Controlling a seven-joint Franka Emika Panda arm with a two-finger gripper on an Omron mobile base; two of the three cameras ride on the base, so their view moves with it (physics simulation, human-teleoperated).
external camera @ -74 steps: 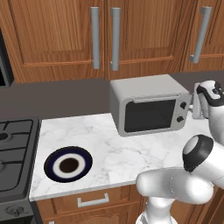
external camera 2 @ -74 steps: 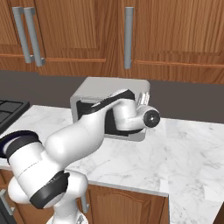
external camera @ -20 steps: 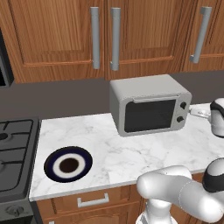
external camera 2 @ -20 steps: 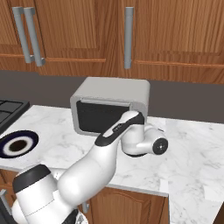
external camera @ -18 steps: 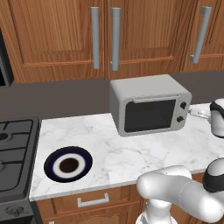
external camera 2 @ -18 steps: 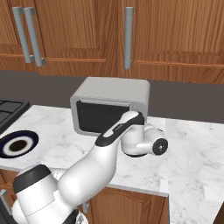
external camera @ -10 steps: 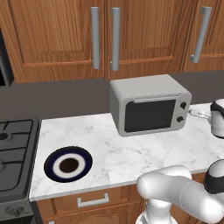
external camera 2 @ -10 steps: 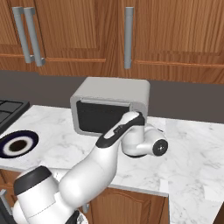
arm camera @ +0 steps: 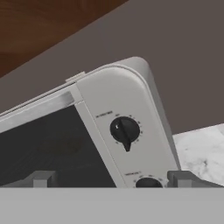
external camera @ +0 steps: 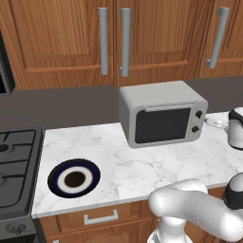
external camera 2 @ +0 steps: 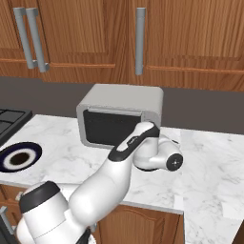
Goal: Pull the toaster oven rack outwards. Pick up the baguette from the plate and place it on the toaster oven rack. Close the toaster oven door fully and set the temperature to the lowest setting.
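Your boxy light-grey metal toaster oven [external camera: 162,113] sits at the back of the white marble worktop [external camera: 142,166], its dark glass door [external camera: 162,125] shut. The round navy-rimmed plate [external camera: 73,177] lies well apart near the black stove [external camera: 16,166]. Your pincer [arm camera: 111,178] stands wide, fingertips [arm camera: 40,179] apart, facing the upper dark knob [arm camera: 124,129].

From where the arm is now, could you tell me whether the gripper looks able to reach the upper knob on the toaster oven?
Probably yes. In the hand view the upper knob on the toaster oven sits straight ahead of the gripper, and nothing lies between them.
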